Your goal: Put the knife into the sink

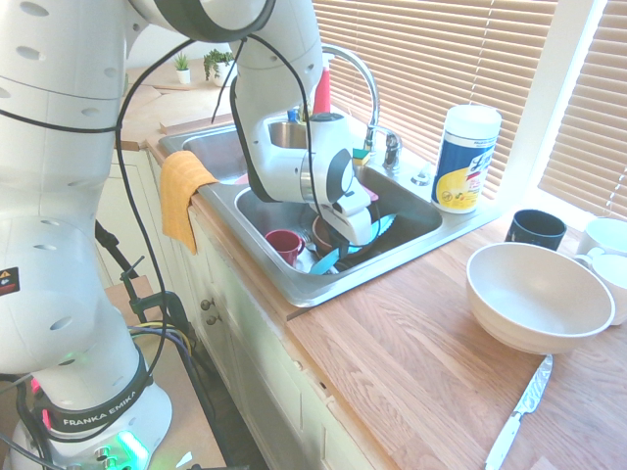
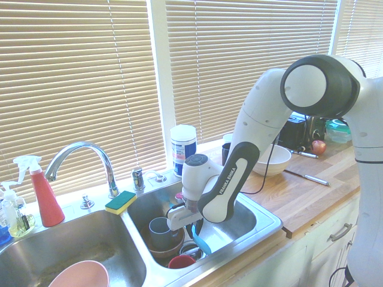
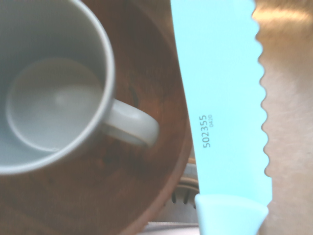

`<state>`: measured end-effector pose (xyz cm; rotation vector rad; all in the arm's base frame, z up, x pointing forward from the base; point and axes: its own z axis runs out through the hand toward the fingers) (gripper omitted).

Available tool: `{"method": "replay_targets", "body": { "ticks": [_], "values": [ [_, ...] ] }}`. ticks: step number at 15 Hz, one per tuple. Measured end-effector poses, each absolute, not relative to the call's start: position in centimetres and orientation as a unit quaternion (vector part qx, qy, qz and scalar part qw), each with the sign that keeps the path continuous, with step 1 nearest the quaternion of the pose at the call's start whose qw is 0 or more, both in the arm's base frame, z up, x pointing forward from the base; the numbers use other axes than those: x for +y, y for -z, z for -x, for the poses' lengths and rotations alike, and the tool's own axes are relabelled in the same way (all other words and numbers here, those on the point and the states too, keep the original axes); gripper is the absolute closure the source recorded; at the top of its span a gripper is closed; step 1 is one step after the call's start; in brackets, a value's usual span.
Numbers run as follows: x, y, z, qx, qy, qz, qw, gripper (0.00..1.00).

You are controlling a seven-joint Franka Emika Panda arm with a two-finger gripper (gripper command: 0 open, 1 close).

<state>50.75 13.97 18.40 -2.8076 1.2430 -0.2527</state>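
Fingers (image 1: 345, 238) are closed on the knife (image 1: 355, 245), which is held low inside the sink (image 1: 416, 223), over the dishes in the basin. A turquoise blade with a serrated edge is seen in the wrist view (image 3: 222, 98), with small dark print along its flat side. In the first exterior view the knife's long axis is seen to run aslant, one end pointing down toward the near left of the basin and the other up toward the far right. A grey mug (image 3: 49, 83) standing in a brown wooden bowl (image 3: 132, 186) is found just beside the blade, and a red cup (image 1: 284, 245) is set near them on the basin floor. A second basin (image 2: 66, 251) adjoins, with a pink bowl (image 2: 78, 276) in it; a curved tap (image 2: 81, 156) and a yellow-and-green sponge (image 2: 121, 201) are placed on the far rim. An orange cloth (image 1: 180, 191) is hung over the near edge. A wooden surface (image 1: 411, 362) is seen to the right, bearing a large cream bowl (image 1: 539, 294), a dark mug (image 1: 536, 228) and a metal knife (image 1: 519, 411). Slatted blinds (image 2: 78, 78) cover the windows behind the sink.
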Motion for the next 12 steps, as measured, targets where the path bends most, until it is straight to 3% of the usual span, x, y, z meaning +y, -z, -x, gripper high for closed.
{"method": "replay_targets", "body": {
  "ticks": [7,8,12],
  "values": [
    [12.4,-16.5,-51.2,0.412,0.079,0.907,0.028,1.0],
    [12.3,-16.0,-51.2,0.414,0.076,0.907,0.028,0.0],
    [12.4,-15.4,-51.0,0.414,0.07,0.907,0.028,0.0]
  ]
}}
